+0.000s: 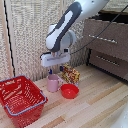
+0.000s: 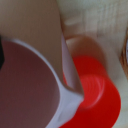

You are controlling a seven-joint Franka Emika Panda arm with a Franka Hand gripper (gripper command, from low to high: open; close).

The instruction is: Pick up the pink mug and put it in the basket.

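Note:
The pink mug (image 1: 53, 83) stands upright on the wooden tabletop (image 1: 95, 105), between the red lattice basket (image 1: 20, 97) and a red bowl. My gripper (image 1: 55, 70) hangs straight above the mug, its two blue-tipped fingers spread apart and their tips just over the rim. It looks open and holds nothing. In the wrist view the mug (image 2: 30, 85) fills most of the picture, very close and blurred, with its rim and inner wall showing. A dark finger (image 2: 1, 55) shows at the edge of that view.
A shallow red bowl (image 1: 69, 91) sits right beside the mug, on the exterior view's right, and also shows in the wrist view (image 2: 95, 90). A colourful box (image 1: 70, 74) stands behind it. A dark drawer cabinet (image 1: 107, 42) is at the back right.

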